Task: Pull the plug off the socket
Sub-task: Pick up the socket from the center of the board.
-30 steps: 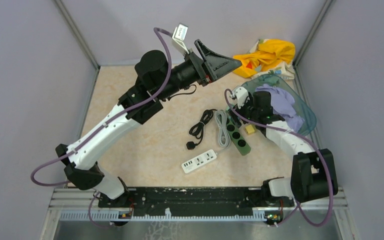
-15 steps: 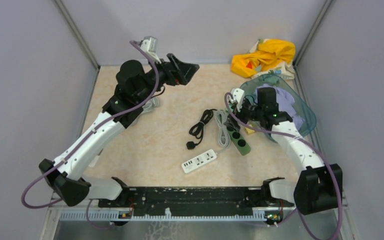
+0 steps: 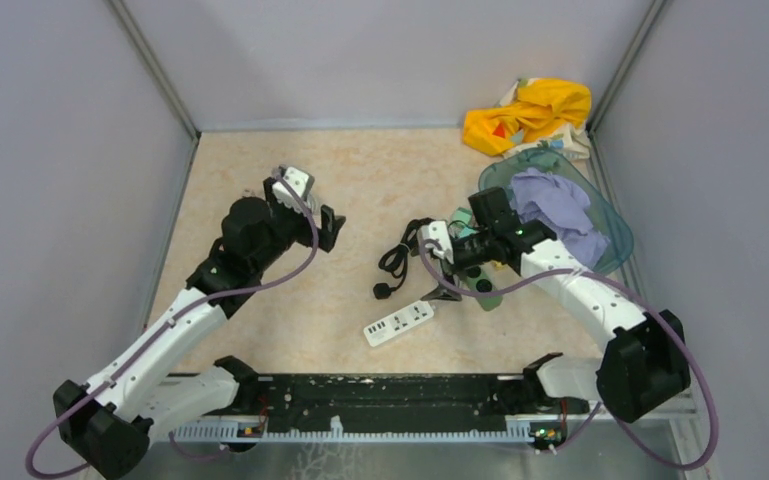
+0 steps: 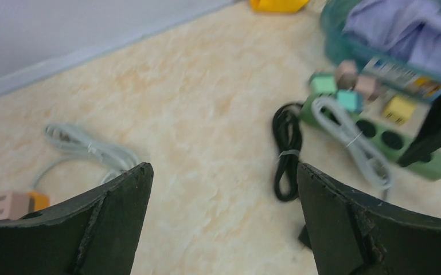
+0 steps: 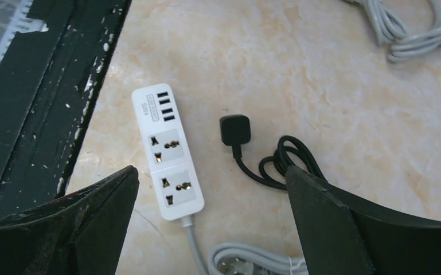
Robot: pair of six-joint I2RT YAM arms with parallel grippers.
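Note:
A white power strip (image 5: 166, 154) lies near the front of the table, both its sockets empty; it also shows in the top view (image 3: 398, 322). A loose black plug (image 5: 235, 126) on a coiled black cable (image 4: 287, 152) lies beside it. A green power strip (image 4: 378, 134) carries a bundled grey cable (image 4: 350, 137). Small coloured adapters (image 4: 350, 100) sit at its far end; I cannot tell if they are plugged in. My right gripper (image 5: 211, 171) is open and empty above the white strip's cable end. My left gripper (image 4: 222, 169) is open and empty over bare table, left of the black cable.
A teal basket (image 3: 615, 235) of purple cloth stands at the right, with yellow cloth (image 3: 530, 112) behind it. A white cable (image 4: 86, 149) and a pink-and-orange adapter (image 4: 11, 203) lie at the left. The black base rail (image 5: 34, 86) runs along the near edge.
My left arm has come down from high at the back to low over the table's left half. My right gripper has moved left from the green strip towards the white strip.

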